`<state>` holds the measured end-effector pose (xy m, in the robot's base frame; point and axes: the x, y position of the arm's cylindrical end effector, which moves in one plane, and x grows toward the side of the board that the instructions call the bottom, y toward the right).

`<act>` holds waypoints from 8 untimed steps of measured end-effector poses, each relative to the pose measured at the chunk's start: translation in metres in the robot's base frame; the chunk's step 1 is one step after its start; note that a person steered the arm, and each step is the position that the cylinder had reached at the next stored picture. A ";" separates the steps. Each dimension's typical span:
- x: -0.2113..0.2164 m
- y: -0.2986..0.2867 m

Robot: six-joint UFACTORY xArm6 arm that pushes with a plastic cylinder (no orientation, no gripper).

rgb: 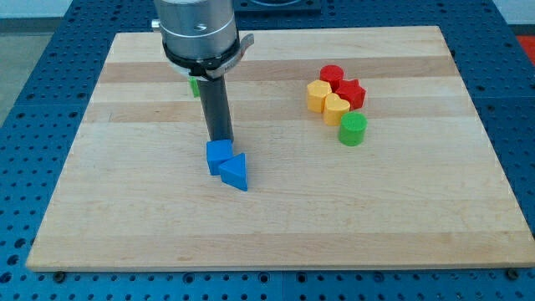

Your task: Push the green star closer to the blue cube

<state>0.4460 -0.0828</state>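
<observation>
Since our arm carries no pincer, only a rod, nothing is gripped; my tip (221, 139) rests at the blue cube (219, 155). The green star (194, 85) is probably the green sliver behind the rod, mostly hidden. We read no writing anywhere.

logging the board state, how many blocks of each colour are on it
blue: 2, the blue cube and the blue triangle
red: 2
yellow: 2
green: 2, the green cylinder and a green bit mostly hidden behind the arm
total: 8
my tip is at the blue cube's top edge
</observation>
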 end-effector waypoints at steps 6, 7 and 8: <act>-0.156 -0.128; -0.167 -0.091; -0.173 -0.063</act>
<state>0.2731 -0.1459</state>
